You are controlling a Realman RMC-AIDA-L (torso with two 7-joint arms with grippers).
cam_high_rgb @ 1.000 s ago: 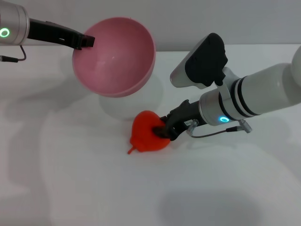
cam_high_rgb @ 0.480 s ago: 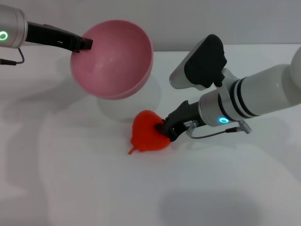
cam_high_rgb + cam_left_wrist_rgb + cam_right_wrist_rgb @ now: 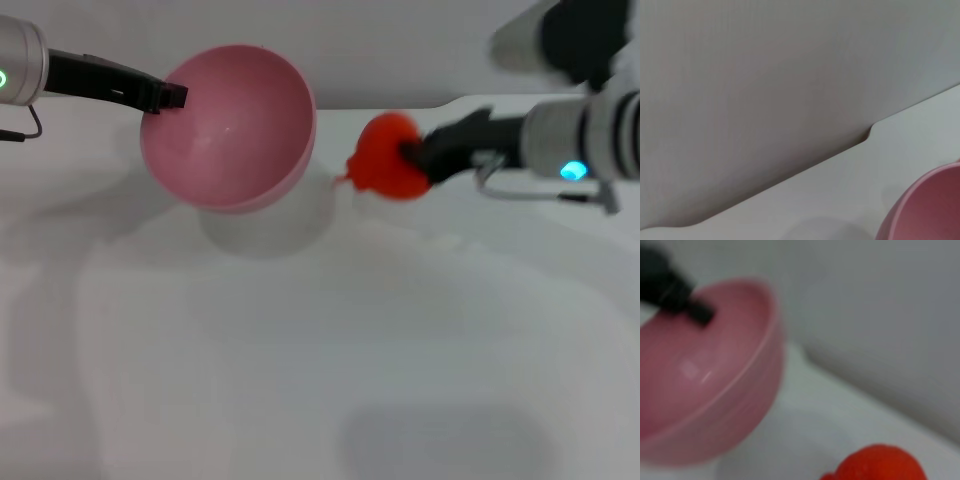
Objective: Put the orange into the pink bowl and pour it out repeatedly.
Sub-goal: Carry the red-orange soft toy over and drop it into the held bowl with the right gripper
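The pink bowl (image 3: 228, 128) hangs above the table at the back left, tilted with its empty inside facing me, and my left gripper (image 3: 168, 96) is shut on its rim. The orange (image 3: 388, 157) is up in the air to the right of the bowl, with my right gripper (image 3: 412, 155) shut on it. The right wrist view shows the bowl (image 3: 710, 375), the left gripper (image 3: 695, 310) on its rim, and the top of the orange (image 3: 880, 465). A piece of the bowl's outside (image 3: 927, 207) shows in the left wrist view.
The white table (image 3: 320, 350) runs under both arms, and its far edge meets a grey wall (image 3: 380, 50) close behind the bowl. A notch in the table's far edge (image 3: 871, 132) shows in the left wrist view.
My right gripper has lifted the orange off the table and carried it up and back, level with the bowl. The bowl has shifted slightly left and down.
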